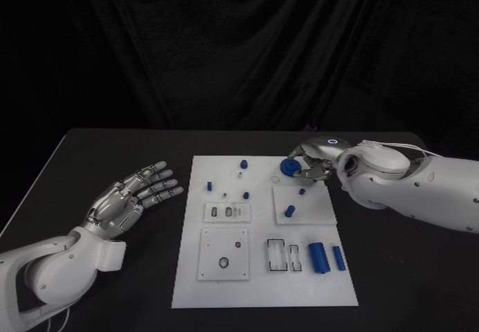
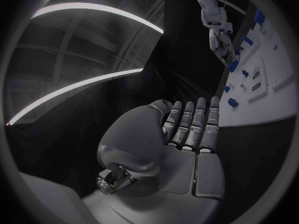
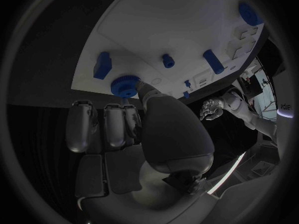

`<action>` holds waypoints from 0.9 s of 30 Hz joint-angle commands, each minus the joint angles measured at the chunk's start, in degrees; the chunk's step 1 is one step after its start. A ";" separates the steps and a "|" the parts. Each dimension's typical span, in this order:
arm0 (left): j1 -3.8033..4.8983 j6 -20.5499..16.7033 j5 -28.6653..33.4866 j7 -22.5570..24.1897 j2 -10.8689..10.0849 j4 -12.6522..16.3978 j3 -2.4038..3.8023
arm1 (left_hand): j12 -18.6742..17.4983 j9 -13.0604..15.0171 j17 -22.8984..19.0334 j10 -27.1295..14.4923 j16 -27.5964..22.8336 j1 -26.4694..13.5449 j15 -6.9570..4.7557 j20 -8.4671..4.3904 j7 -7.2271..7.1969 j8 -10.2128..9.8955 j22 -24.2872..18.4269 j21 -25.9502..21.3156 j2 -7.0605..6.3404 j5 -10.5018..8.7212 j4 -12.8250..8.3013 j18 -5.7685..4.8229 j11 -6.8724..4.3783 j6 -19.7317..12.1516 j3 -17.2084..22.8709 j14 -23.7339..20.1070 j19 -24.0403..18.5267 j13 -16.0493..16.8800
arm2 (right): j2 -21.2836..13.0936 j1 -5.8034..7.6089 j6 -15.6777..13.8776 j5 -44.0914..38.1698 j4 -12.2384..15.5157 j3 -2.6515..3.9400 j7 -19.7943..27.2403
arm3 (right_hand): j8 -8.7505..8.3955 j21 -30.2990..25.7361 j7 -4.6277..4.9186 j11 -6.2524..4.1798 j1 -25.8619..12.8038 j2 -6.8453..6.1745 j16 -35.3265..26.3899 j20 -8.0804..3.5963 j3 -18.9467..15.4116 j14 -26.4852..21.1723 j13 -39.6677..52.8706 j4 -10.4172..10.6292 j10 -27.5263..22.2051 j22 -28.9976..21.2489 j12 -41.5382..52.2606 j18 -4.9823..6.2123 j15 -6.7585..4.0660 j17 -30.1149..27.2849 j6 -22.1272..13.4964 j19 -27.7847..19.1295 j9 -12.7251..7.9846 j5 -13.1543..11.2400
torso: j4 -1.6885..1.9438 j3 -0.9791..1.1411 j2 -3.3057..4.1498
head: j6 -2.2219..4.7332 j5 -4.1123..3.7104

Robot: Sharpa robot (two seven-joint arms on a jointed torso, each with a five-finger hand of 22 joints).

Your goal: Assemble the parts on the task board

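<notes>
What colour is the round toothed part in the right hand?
Blue gear; clearest in the right wrist view, at the right hand.

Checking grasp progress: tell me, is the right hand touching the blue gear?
Touching: the right wrist view shows the right hand with a fingertip against the blue gear.

My left arm (image 1: 50, 266) comes in low from the near left corner, forearm angled toward the middle of the table. Its hand (image 1: 132, 196) is held open — fingers (image 1: 160, 181) stretched out, side by side and a little apart, thumb off to one side, nothing in it. From the left wrist camera I see the same flat open palm (image 2: 187, 149). My right arm (image 1: 419, 190) reaches in from the right edge, wrist bent so that the hand (image 1: 309, 166) points down. Its fingers (image 3: 106, 127) are curled in — thumb (image 3: 146, 92) and fingertips pinch a blue gear (image 3: 124, 84).
</notes>
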 commanded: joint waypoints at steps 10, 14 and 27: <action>0.03 1.32 0.19 2.24 0.45 -0.32 0.03 | 0.35 0.05 0.07 -0.07 0.20 -0.49 0.48 0.05 0.51 0.05 -0.02 0.23 0.04 -0.30 0.02 -0.53 0.40 0.00 0.29 0.08 -0.36 -0.04 | 0.69 -0.15 1.01 -0.15 -0.67 -0.08 -0.99 | 3.35 -0.27 0.07 0.20 0.93 1.48 -0.33 0.07 1.32 0.01 0.02 -0.86 -0.18 5.83 -0.18 -0.88 0.04 0.25 7.48 0.19 2.14 2.74 | -0.02 -0.02 -0.02 | -0.07 -0.02; 0.02 1.38 0.19 2.19 0.51 -0.48 0.03 | 0.34 0.03 0.06 -0.07 0.24 -0.61 0.51 0.04 0.58 0.00 -0.02 0.23 0.06 -0.36 0.02 -0.57 0.44 -0.08 0.48 0.03 -0.40 -0.05 | 0.57 -0.15 0.33 -0.15 -0.56 -0.08 -0.42 | 4.81 -0.34 -0.32 -0.04 0.79 1.74 -0.41 -0.05 1.39 0.08 0.03 -1.13 -0.17 5.97 -0.25 -0.88 -0.13 0.40 10.12 0.24 3.50 2.66 | -0.04 -0.04 -0.03 | -0.08 0.03; 0.01 1.58 0.19 2.07 0.72 -0.65 0.04 | 0.34 0.03 0.06 -0.07 0.24 -0.61 0.51 0.04 0.58 0.00 -0.02 0.23 0.06 -0.36 0.02 -0.57 0.44 -0.08 0.48 0.03 -0.40 -0.05 | 0.42 -0.15 -0.48 -0.15 -0.46 -0.08 0.60 | 5.02 -0.71 -0.69 -0.39 2.55 0.88 -0.84 -0.39 1.40 0.00 -0.45 -3.40 -0.61 6.05 -0.68 -0.83 -0.48 0.37 8.97 0.17 5.21 1.14 | -0.04 -0.01 -0.01 | -0.16 -0.08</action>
